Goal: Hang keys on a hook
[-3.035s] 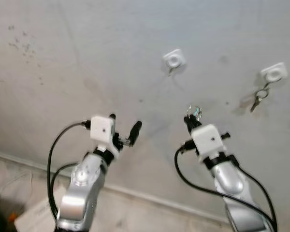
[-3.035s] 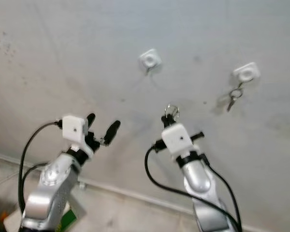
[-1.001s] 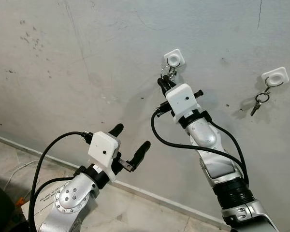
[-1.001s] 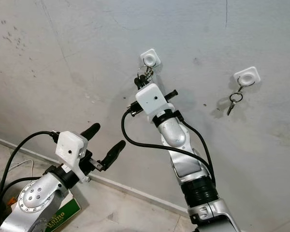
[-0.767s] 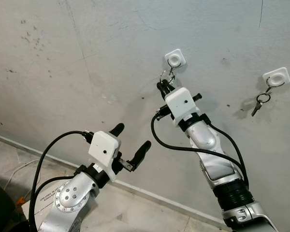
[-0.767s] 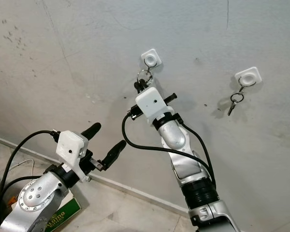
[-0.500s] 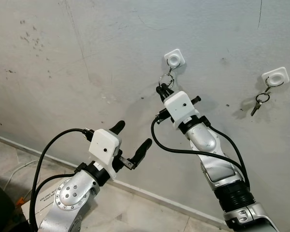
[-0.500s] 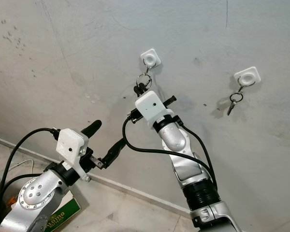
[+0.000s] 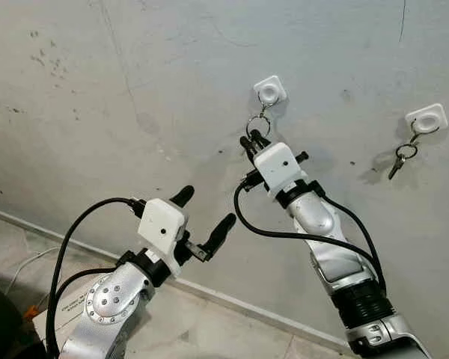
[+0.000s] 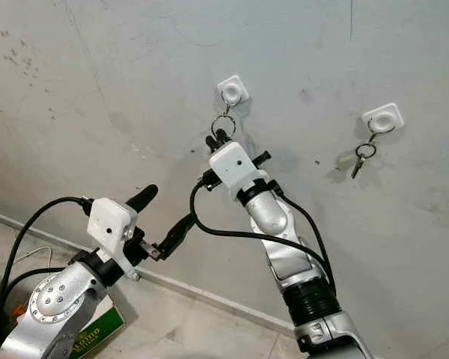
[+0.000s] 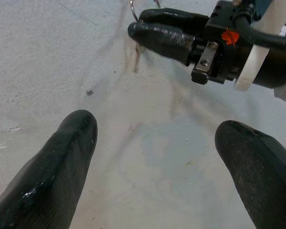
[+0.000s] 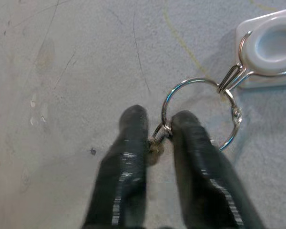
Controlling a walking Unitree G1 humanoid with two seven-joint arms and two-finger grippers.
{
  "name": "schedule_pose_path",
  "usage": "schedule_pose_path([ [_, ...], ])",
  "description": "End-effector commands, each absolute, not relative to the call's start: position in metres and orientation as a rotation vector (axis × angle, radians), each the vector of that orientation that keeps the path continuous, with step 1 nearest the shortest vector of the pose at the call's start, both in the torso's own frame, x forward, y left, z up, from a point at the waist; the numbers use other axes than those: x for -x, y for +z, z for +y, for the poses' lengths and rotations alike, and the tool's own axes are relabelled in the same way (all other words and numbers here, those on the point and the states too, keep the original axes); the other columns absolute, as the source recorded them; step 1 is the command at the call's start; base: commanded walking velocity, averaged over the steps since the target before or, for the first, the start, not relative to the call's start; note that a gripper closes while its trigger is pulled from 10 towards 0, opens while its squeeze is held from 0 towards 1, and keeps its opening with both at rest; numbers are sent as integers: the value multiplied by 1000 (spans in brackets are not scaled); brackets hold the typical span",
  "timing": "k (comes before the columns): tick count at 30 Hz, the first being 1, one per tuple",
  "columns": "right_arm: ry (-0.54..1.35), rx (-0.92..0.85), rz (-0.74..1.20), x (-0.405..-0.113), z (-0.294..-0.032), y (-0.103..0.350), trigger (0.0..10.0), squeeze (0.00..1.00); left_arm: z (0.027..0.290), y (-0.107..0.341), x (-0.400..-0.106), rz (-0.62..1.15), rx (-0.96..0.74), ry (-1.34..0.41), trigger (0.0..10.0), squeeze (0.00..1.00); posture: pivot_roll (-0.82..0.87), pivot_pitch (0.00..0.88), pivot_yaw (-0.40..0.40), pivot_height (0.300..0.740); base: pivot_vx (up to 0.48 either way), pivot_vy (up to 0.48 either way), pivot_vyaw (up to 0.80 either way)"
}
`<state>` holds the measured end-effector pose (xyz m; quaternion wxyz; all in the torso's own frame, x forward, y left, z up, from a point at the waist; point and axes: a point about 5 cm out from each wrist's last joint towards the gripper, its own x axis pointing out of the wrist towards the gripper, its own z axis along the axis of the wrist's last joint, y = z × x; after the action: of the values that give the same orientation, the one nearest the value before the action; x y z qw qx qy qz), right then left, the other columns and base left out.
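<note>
RING: key ring now hangs on hook | RIGHT: my right pincer has dropped lower, fingers still pinching keys | NEXT: release.

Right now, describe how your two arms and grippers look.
Both arms are silver metal with black looping cables. Each wrist carries a white boxy camera block. The left gripper and right gripper each have two long black fingers. The right arm has a black ribbed joint.
</note>
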<state>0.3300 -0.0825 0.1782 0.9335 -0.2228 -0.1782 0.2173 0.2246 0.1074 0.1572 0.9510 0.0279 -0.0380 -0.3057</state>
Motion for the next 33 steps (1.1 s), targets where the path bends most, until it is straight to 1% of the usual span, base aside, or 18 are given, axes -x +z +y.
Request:
schedule_pose_path([
  [1, 459, 467, -318, -328, -84, 166, 10000, 1000, 108, 158, -226, -83, -59, -623, 10000, 0, 131, 29, 31, 740, 0, 0, 0],
  [13, 428, 485, -294, -330, -91, 158, 10000, 1000, 110, 164, -230, -125, -56, -585, 10000, 0, 129, 24, 29, 740, 0, 0, 0],
  [15, 402, 484, -311, -331, -93, 160, 10000, 1000, 112, 169, -233, -147, -48, -558, 10000, 0, 130, 24, 28, 740, 0, 0, 0],
  [24, 333, 525, -396, -330, -99, 169, 10000, 1000, 111, 172, -233, -166, -43, -544, 10000, 0, 134, 15, 25, 740, 0, 0, 0],
  [33, 323, 519, -426, -330, -99, 172, 10000, 1000, 112, 172, -234, -167, -40, -536, 10000, 0, 135, 12, 24, 740, 0, 0, 0],
])
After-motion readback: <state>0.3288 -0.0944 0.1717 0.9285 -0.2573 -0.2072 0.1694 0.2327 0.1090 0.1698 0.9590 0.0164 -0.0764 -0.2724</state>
